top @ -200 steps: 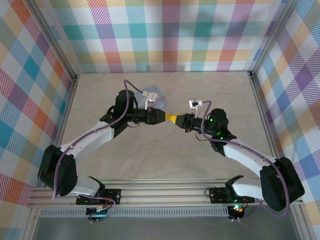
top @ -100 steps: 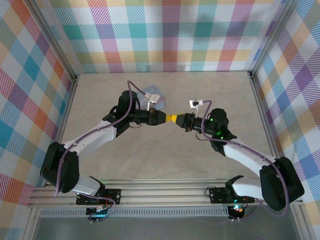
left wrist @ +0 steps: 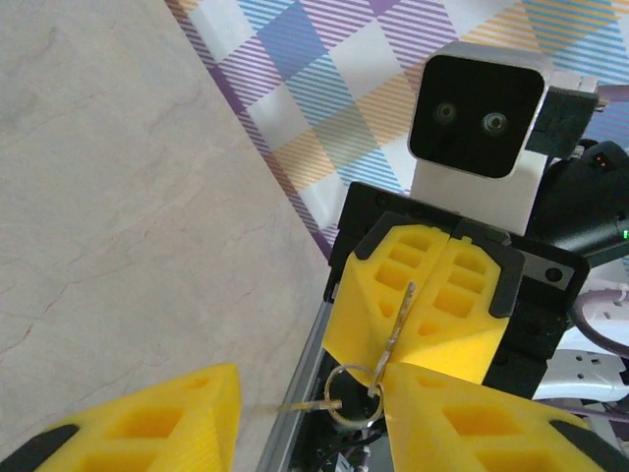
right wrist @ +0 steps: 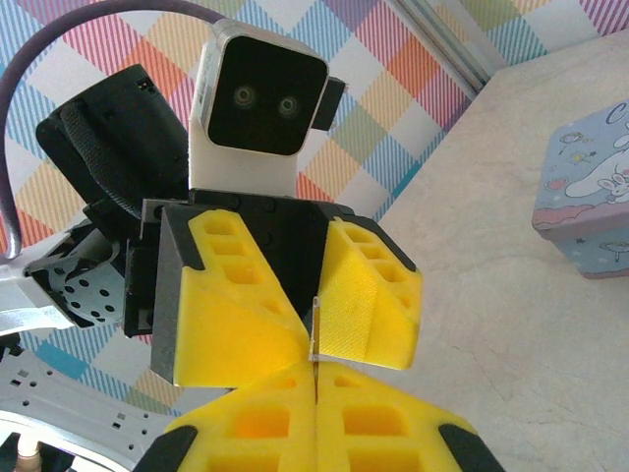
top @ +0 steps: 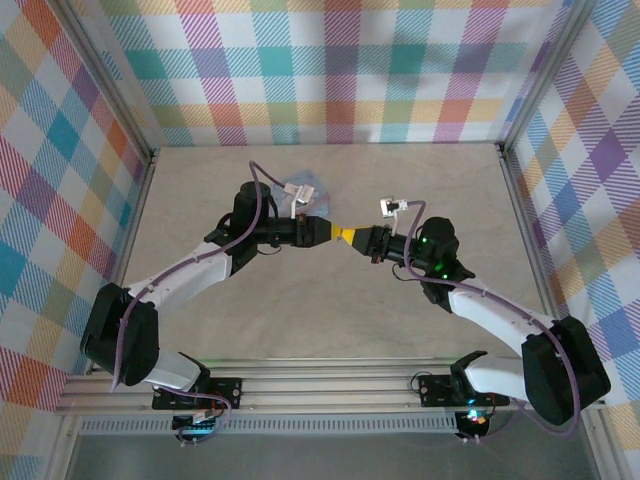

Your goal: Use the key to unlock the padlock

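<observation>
Left wrist view, lower centre: my right gripper (left wrist: 393, 346) is clamping the key (left wrist: 401, 311); my left gripper (left wrist: 310, 428) is hovering, jaws parted, seemingly untouching, awaiting square closure.

The blue box is cut off by the right edge, the left arm (top: 200, 265) hides part of it from above, and part of the key (left wrist: 397, 324) is hidden inside the right gripper (left wrist: 423, 300).

We see white-shelled arms (top: 180, 275) with black joints, purple cables (right wrist: 59, 22) running along them, yellow honeycomb-ribbed fingers (right wrist: 236, 324) on black mounts, and white wrist cameras (left wrist: 479, 103) with black two-lens faces.
</observation>
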